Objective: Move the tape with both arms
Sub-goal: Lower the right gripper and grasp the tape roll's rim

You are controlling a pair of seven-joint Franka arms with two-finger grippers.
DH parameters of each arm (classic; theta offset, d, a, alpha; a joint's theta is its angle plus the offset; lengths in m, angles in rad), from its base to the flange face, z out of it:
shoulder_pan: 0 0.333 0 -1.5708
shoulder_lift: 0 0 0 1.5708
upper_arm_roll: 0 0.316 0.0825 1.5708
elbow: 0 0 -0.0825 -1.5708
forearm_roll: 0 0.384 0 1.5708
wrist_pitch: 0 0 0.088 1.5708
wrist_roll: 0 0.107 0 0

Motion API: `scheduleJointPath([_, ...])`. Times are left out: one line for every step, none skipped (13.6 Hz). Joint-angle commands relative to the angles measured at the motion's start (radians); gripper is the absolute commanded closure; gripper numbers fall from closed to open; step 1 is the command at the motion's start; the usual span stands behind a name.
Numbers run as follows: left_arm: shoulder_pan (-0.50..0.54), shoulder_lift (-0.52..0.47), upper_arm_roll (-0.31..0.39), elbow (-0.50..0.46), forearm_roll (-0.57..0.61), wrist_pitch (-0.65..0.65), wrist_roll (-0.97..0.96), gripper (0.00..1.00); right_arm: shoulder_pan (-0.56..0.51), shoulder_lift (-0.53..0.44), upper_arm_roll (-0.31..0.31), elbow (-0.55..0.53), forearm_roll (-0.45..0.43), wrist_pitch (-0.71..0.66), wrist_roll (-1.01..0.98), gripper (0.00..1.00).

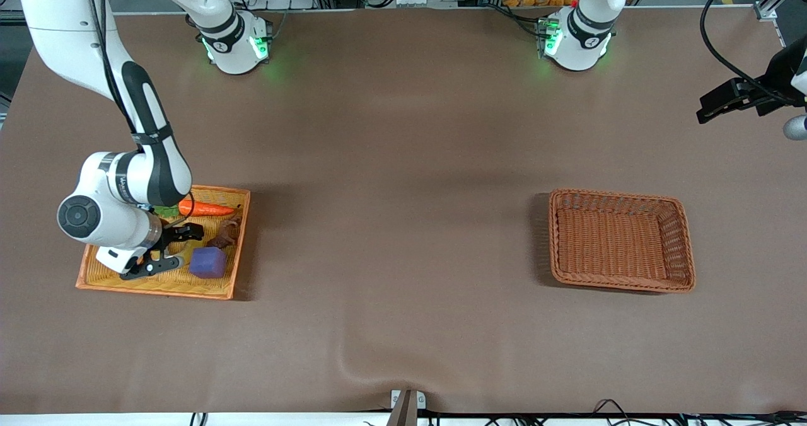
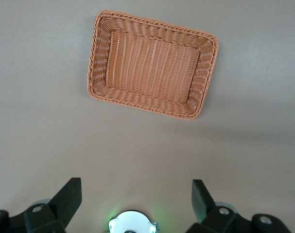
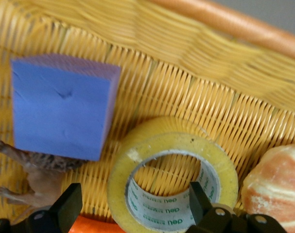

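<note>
Right tool (image 3: 132, 206) spread, straddling tape (image 3: 172, 179) wall

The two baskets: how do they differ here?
The yellow tray at the right arm's end is shallow, orange-rimmed and holds the tape, a purple cube and a carrot; the brown basket at the left arm's end is deeper and empty. Both are woven and rectangular.

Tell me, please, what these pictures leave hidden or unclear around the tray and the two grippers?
- Tape: front view, hidden by the right gripper and its wrist.
- Croissant toy: right wrist view, cut off by the edge.
- Brown toy: too small to identify.
- Left gripper: front view, cut off at the edge.
</note>
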Motion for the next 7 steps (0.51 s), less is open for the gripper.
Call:
scheduleJointPath([0.003,-0.001,0.001,0.001,-0.007,-0.003,0.011,0.00,-0.022,-0.014,0.010,-0.036,0.020,0.012,-0.014,0.36])
scheduleJointPath([0.003,-0.001,0.001,0.001,-0.007,-0.002,0.011,0.00,-0.037,-0.013,0.010,-0.043,0.046,0.013,-0.020,0.48])
scheduleJointPath([0.003,0.004,0.001,0.003,-0.007,-0.002,0.011,0.00,-0.042,-0.008,0.010,-0.045,0.056,0.013,-0.030,0.59])
scheduleJointPath([0.000,0.013,0.001,0.003,-0.005,0.006,0.010,0.00,-0.036,0.001,0.010,-0.045,0.060,0.013,-0.031,0.62])
scheduleJointPath([0.000,0.014,0.001,0.003,-0.004,0.008,0.010,0.00,-0.036,0.002,0.010,-0.045,0.079,0.013,-0.031,0.64])
scheduleJointPath([0.003,0.014,0.001,0.000,-0.004,0.008,0.011,0.00,-0.033,0.004,0.010,-0.045,0.088,0.013,-0.031,0.69])
scheduleJointPath([0.006,0.014,0.001,0.000,-0.004,0.008,0.011,0.00,-0.033,0.004,0.010,-0.045,0.090,0.013,-0.031,0.82])
